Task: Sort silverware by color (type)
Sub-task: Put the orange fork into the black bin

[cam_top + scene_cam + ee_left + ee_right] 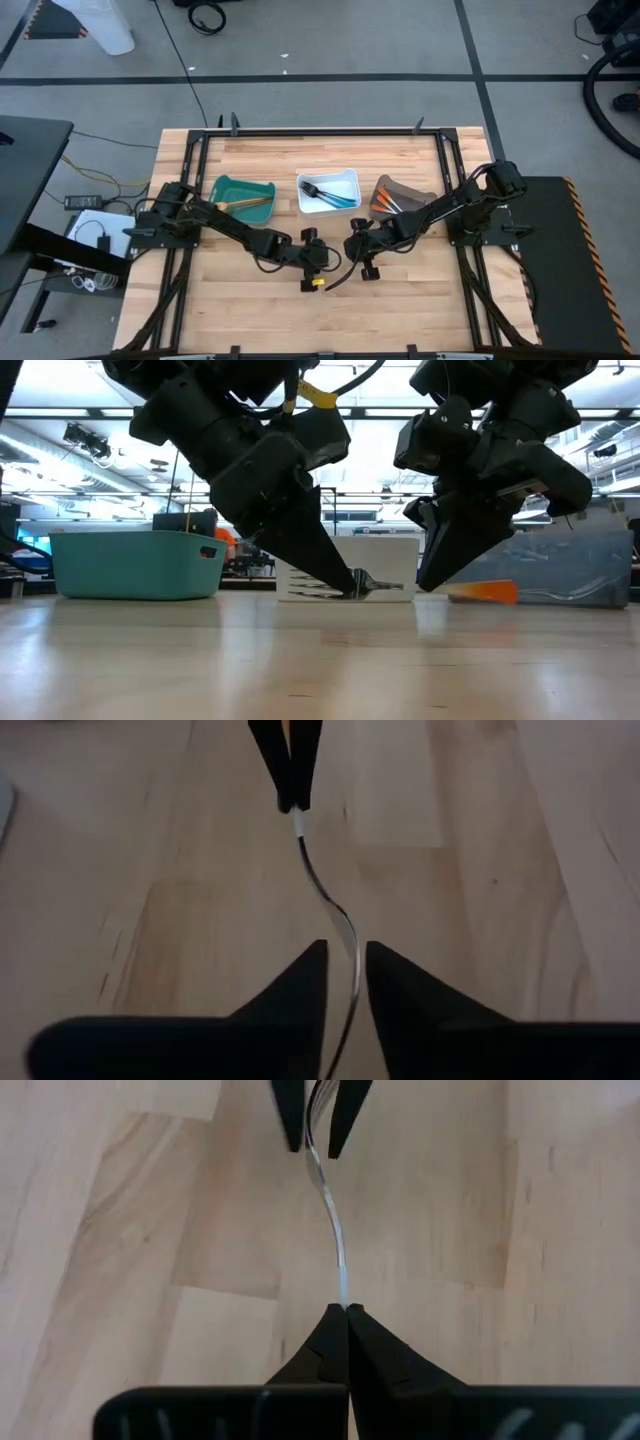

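A silver fork (330,1210) with an orange handle is stretched between my two grippers, low over the middle of the table. My right gripper (345,1315) is shut on its neck. My left gripper (347,960) comes from the opposite side. Its fingers stand on either side of the fork's tine end (318,1110) with a gap still showing beside the metal. I cannot tell whether one finger touches it. In the low view the fork (385,586) lies about level between the two fingertips. Other silverware lies in the three bins at the back. My right gripper pinches the fork partway along, near where the metal meets the handle, between its two fingertips. The fingers slant down from the table's right side, in line with the fork. The fork reaches on toward my left gripper, about level and turned on its edge, so its curve shows.
Three bins stand in a row behind the grippers. The teal one (222,190) holds gold pieces, the white one (303,195) blue-handled ones, and the grey-brown one (425,197) orange-handled ones. Bare wood lies toward the near edge, and black rails frame the tabletop.
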